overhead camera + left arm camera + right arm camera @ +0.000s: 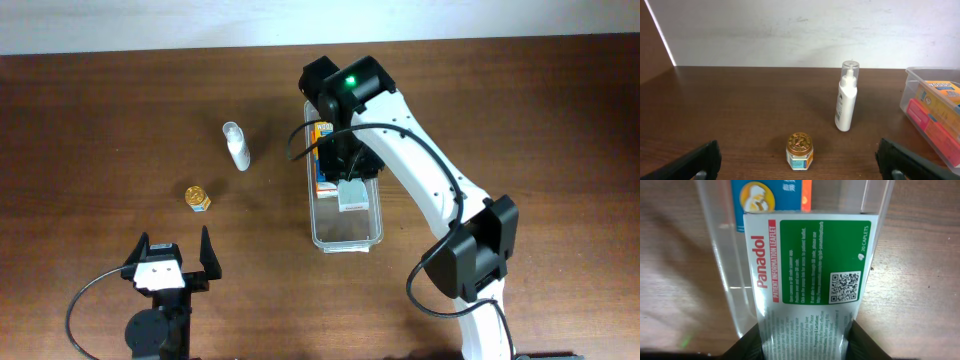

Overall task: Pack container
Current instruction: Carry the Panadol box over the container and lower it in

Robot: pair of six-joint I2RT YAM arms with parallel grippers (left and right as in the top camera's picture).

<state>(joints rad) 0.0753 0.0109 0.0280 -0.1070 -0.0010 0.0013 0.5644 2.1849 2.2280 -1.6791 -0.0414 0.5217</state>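
Observation:
The container [346,232], a long clear plastic bin, lies at the table's middle with an orange and blue box [323,133] in its far end. My right gripper [805,342] is shut on a white and green Panadol box [810,265], holding it by its near end. The box hangs over the bin's open middle, between its clear walls [722,255]. From overhead the same box [352,196] shows under the right arm. My left gripper [175,238] stands wide open near the front edge, with nothing between its fingers [702,157].
A small gold-lidded jar [197,198] [799,150] stands just ahead of the left gripper. A white pump bottle [236,146] [846,97] stands farther back, left of the bin [914,82]. Bare brown table lies around them.

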